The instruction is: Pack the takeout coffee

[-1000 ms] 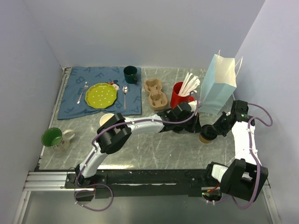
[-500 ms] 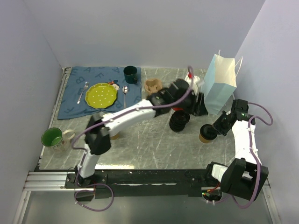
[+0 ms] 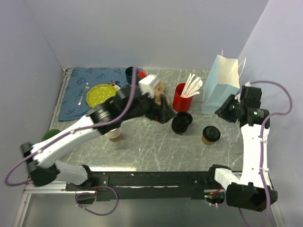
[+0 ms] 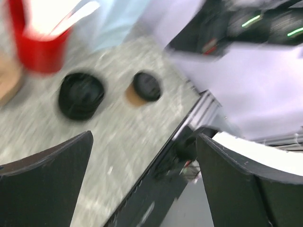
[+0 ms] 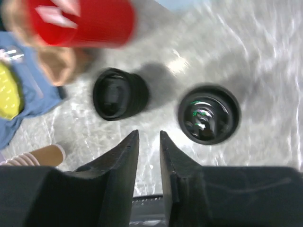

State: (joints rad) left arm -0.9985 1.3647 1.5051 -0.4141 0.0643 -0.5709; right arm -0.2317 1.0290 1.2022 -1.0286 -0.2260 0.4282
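The takeout coffee (image 3: 209, 134), a brown paper cup with a black lid, stands alone on the marble table to the right. It also shows in the left wrist view (image 4: 144, 87) and the right wrist view (image 5: 209, 113). My left gripper (image 3: 163, 112) (image 4: 144, 137) hovers near the table's middle, wide open and empty. My right gripper (image 3: 226, 109) (image 5: 148, 133) is raised beside the light blue paper bag (image 3: 220, 87), above and behind the coffee. Its fingers stand a narrow gap apart with nothing between them.
A stack of black lids (image 3: 182, 121) (image 5: 118, 93) sits left of the coffee. Behind it are a red cup of white stirrers (image 3: 182, 100), a brown cup carrier (image 3: 158, 89), a lidless paper cup (image 3: 113, 135), and a blue mat with a green plate (image 3: 101, 94).
My left gripper has opened wide and swung back left from beside the coffee to the table's middle. My right gripper has lifted off the coffee toward the bag, its fingers parting slightly.
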